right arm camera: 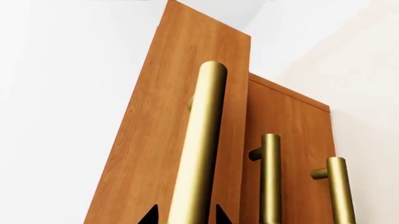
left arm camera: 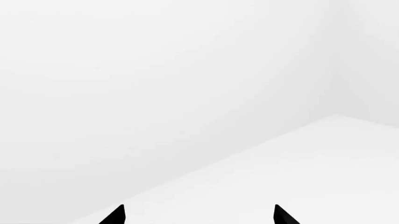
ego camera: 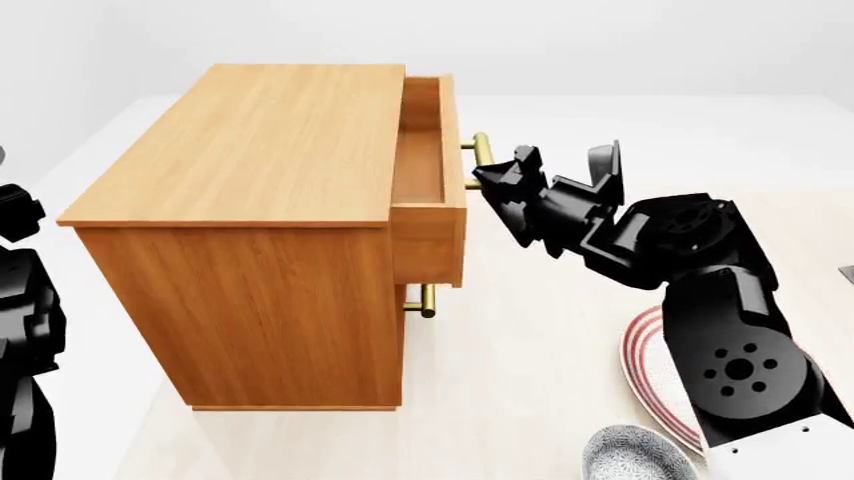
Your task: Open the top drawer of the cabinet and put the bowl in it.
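Observation:
The orange-brown cabinet (ego camera: pixel 254 150) stands left of centre in the head view. Its top drawer (ego camera: pixel 430 150) is pulled partly out, showing a strip of its wooden inside. My right gripper (ego camera: pixel 501 180) is at the drawer's brass handle (ego camera: pixel 477 158). In the right wrist view the handle (right arm camera: pixel 203 140) runs between the two fingertips of the right gripper (right arm camera: pixel 184 217), which is shut on it. The grey-blue speckled bowl (ego camera: pixel 638 458) sits low on the floor beside my right arm. My left gripper (left arm camera: pixel 199 217) is open, faces only white surfaces and holds nothing.
A white plate with red rings (ego camera: pixel 647 365) lies next to the bowl, partly hidden by my right arm. Two lower drawers with brass handles (right arm camera: pixel 270 182) (right arm camera: pixel 339 191) are closed. My left arm (ego camera: pixel 20 300) hangs at the cabinet's left side.

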You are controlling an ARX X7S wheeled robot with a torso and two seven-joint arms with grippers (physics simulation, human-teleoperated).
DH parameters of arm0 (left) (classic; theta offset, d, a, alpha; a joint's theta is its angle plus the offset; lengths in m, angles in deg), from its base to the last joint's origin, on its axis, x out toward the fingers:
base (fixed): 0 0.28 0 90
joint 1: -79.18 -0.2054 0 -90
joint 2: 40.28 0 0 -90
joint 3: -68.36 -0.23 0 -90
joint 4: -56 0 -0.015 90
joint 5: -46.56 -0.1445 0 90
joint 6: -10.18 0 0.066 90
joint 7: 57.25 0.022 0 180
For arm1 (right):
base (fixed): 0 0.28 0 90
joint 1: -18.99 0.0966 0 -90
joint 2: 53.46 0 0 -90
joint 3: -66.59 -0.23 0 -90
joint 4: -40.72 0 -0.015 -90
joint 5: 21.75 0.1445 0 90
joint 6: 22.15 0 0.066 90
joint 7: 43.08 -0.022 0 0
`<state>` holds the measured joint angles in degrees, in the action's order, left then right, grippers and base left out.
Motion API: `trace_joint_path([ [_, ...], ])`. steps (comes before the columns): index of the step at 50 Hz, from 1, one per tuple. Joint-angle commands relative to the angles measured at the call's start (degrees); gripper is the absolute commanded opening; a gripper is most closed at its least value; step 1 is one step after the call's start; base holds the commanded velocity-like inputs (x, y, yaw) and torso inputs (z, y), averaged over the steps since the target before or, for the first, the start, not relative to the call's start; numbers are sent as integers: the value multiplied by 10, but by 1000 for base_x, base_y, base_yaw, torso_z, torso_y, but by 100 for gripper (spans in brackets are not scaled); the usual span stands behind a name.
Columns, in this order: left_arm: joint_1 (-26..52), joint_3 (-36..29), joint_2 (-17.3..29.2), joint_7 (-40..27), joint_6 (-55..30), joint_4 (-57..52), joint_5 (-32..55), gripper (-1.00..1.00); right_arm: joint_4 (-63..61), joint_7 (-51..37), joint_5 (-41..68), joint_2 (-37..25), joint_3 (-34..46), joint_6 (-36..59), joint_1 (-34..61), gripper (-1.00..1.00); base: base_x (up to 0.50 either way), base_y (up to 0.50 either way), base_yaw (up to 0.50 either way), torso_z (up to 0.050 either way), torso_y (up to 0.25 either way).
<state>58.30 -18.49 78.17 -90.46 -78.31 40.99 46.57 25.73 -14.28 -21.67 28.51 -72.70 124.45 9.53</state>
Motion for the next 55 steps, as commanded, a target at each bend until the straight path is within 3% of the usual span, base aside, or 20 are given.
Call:
trace_joint_path([
  [1, 0, 0, 0, -1, 0, 0, 0, 100, 0, -7, -1, -34, -49, -78, 22, -100, 16, 0, 0, 0, 0],
  [55, 2, -3, 0, -2, -3, 0, 0, 100, 0, -4, 0, -61, -51, -87, 24, -100, 9, 0, 2, 0, 0],
])
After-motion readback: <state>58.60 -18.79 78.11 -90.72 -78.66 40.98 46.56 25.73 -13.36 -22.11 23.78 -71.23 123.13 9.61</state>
